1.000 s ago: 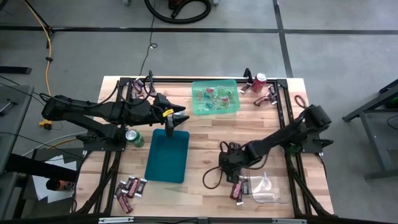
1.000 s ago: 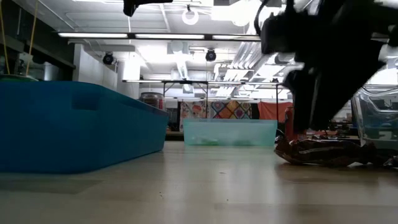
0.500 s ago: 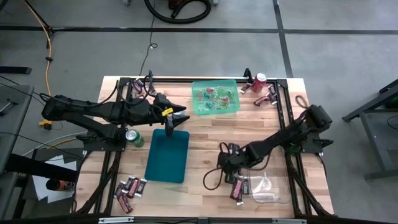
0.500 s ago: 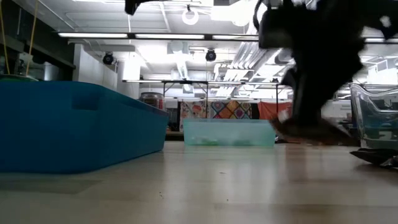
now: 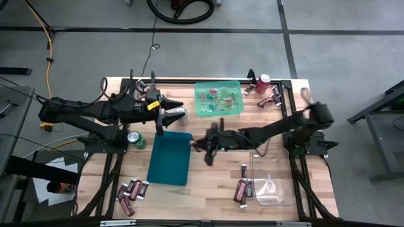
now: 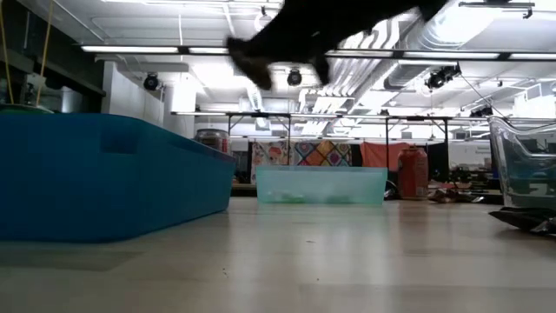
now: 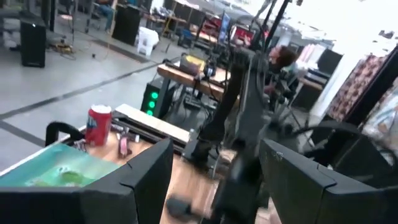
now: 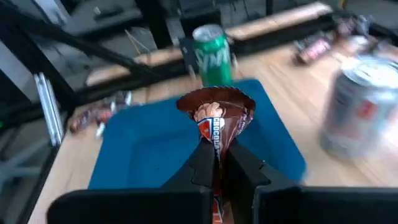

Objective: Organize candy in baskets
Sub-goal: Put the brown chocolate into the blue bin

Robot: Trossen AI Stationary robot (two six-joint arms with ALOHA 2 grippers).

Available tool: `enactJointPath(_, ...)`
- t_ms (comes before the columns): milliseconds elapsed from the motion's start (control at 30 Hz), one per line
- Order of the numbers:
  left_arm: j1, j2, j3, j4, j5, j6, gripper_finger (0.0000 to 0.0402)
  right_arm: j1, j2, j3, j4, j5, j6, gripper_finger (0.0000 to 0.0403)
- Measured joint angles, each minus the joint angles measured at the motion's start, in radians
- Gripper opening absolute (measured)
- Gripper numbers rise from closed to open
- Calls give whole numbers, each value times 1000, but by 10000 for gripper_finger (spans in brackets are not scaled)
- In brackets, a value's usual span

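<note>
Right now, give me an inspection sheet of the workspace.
Surface: wooden table, black frame rails on it.
Job's things: green bin holds sweets; teal bin looks empty; clear bin; brown candy bars at front left, beside the clear bin and at the far corners.
Clutter: green can, red can, silver can.
Grippers: right gripper shut on a brown bar above the teal bin; left gripper open, empty, near the teal bin's far end.
Cables: yellow cord and black cable on floor.
Surroundings: concrete floor, benches.
</note>
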Motion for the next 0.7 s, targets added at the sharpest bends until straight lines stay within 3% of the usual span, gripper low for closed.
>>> enactJointPath(133,0,-11,0,1,-23,0,225,-33,160,41,211,-33,40,13)
enactJointPath(367,0,-13,0,0,-23,-2,225,-37,363,271,174,-39,73,31)
enactJointPath(567,0,-18,0,-4,-23,-7,225,-42,401,425,-115,-71,151,125)
enactJointPath(700,0,-18,0,-7,-23,-1,225,-43,390,472,-219,-89,77,190)
